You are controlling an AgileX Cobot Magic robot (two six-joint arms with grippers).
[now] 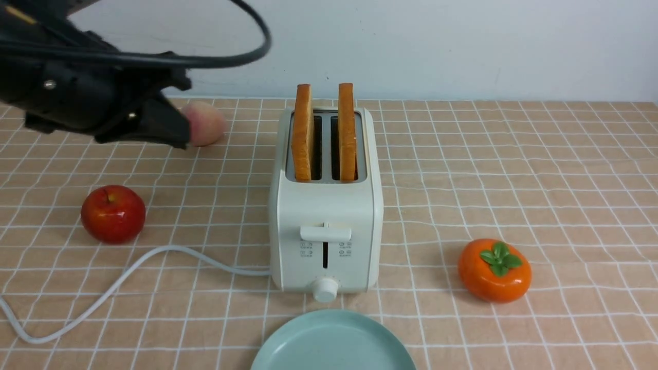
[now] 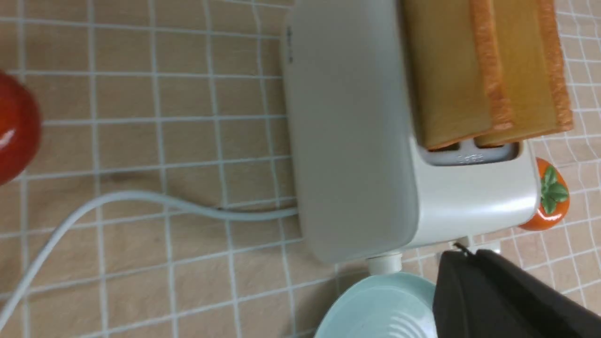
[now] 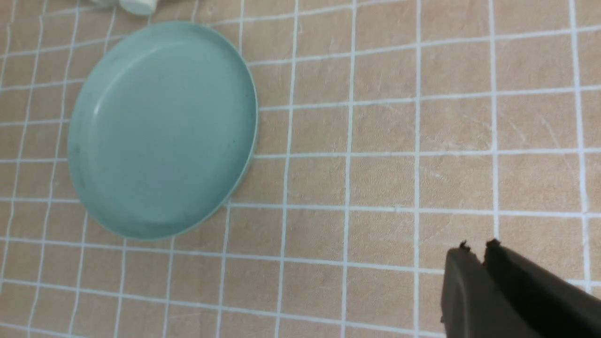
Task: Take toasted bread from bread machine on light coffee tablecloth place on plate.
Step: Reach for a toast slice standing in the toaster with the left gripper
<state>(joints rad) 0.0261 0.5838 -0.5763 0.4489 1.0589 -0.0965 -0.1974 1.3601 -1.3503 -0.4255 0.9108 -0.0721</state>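
Toasted bread (image 1: 303, 132) in two thin slices, standing upright on edge in bread machine (image 1: 326, 226), one slice per slot, orange-brown crusts rising well clear of the top. Slices parallel, apart from each other, neither touched by a gripper. From the left wrist view, pale golden faces seen side-on above the cream-white casing.

Bread machine mid-table on light coffee tablecloth (image 1: 514, 169), lever (image 1: 325, 233) and small round knob (image 1: 325, 289) facing the robot, white cord (image 1: 128, 275) curling away over the cloth to the left. Round mint-green plate (image 1: 288, 343) just in front of the knob, at the near edge of the front view, apart from the bread machine.

Red apple (image 1: 113, 213) to the left, beyond the cord; orange persimmon (image 1: 494, 270) with green leaf cap to the right; pinkish peach (image 1: 208, 123) at back left.

Left gripper (image 1: 185, 134) raised at upper left, in front of the peach, well apart from the slices, black fingers (image 2: 493, 291) pressed together on nothing. Right gripper (image 3: 476, 246) out of the front view; in its own wrist view, above bare cloth near the plate, fingers (image 3: 469, 291) drawn together with only a thin seam between, holding nothing.
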